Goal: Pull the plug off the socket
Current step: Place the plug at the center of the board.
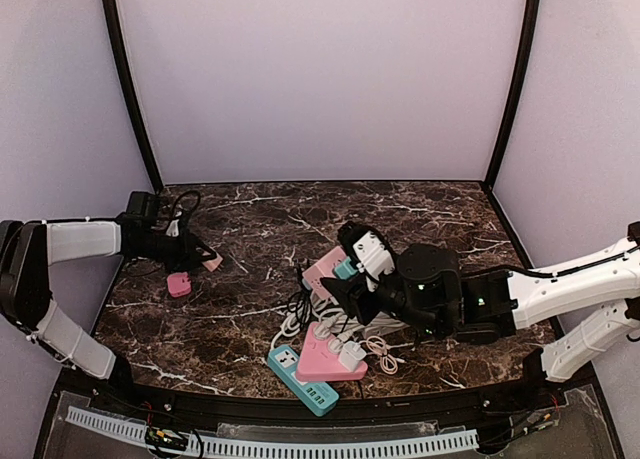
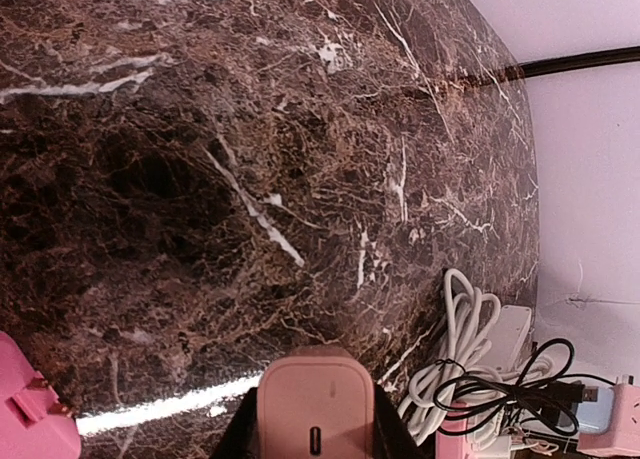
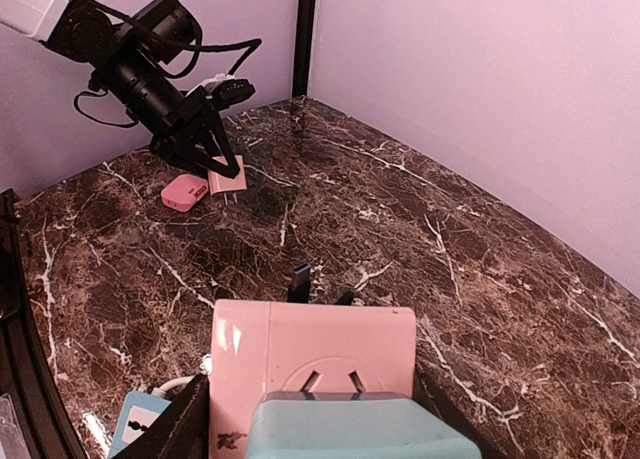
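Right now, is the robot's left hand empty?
No, the left gripper is clamped on a pale pink charger plug, with a dark finger on each side of it.

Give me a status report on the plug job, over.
Left gripper shut on pale pink plug, far left, apart from any socket. Right gripper shut on pink socket block, teal adapter against it. Cable tangle beside right gripper.

My bench (image 1: 420, 209) has a dark brown, marble-patterned top with white veins, glossy enough to carry a streak of reflected light (image 2: 150, 409). Plain pale lilac walls (image 1: 320, 79) enclose it behind and on both sides. Black posts (image 1: 130, 89) stand at the rear corners.
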Motion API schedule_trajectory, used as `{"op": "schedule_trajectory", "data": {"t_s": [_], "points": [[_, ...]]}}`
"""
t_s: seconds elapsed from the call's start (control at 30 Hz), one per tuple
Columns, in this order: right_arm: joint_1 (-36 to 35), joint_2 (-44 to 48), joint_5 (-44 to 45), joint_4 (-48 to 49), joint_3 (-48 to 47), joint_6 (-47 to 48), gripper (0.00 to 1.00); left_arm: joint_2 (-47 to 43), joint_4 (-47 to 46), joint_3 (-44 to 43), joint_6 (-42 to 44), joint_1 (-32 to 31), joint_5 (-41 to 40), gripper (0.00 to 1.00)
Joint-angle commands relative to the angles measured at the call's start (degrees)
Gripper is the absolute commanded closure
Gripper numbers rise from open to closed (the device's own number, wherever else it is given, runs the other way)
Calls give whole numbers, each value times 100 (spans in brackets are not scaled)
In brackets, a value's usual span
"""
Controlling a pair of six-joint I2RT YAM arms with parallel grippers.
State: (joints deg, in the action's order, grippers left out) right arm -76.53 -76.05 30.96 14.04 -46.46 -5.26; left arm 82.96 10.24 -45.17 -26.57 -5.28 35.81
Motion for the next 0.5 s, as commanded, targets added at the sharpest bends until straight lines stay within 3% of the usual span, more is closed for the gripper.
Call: {"op": "schedule_trajectory", "data": {"t_s": [0.0,0.2,0.47], "points": [[36,284,170,389,12,-108,100,281,54,-290,446,404,195,99],[38,261,169,395,-3,-99,100,830,108,-359,555,1087,239,99],[39,192,93,627,44,-60,100,1340,474,-602,814,1280,-152,90]]}}
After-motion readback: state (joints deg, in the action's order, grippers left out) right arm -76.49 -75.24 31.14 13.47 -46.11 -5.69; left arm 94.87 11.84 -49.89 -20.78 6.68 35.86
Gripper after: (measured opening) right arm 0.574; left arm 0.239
